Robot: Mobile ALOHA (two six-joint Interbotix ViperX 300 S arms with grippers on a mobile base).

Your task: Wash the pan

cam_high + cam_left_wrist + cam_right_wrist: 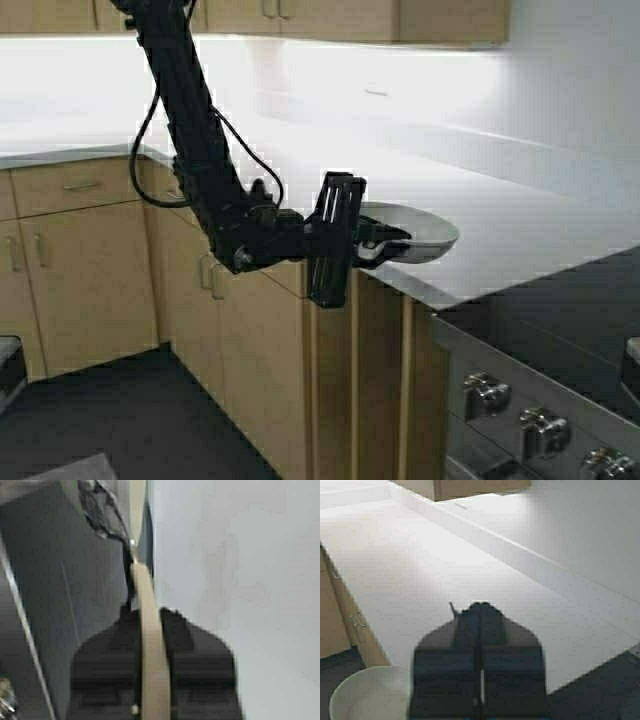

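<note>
While the left gripper [385, 243] is clamped on the small off-white round pan [415, 232] and the right gripper [480, 630] is closed empty, the pan's thin rim could slip free.

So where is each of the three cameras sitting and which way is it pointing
High view: from the robot's frame, looking forward and down at the countertop corner; the left gripper holds the pan.
Left wrist view: along the left gripper, shut edge-on over the pan.
Right wrist view: over the shut right gripper onto the countertop.
Shared: the pan shows in all three.
</note>
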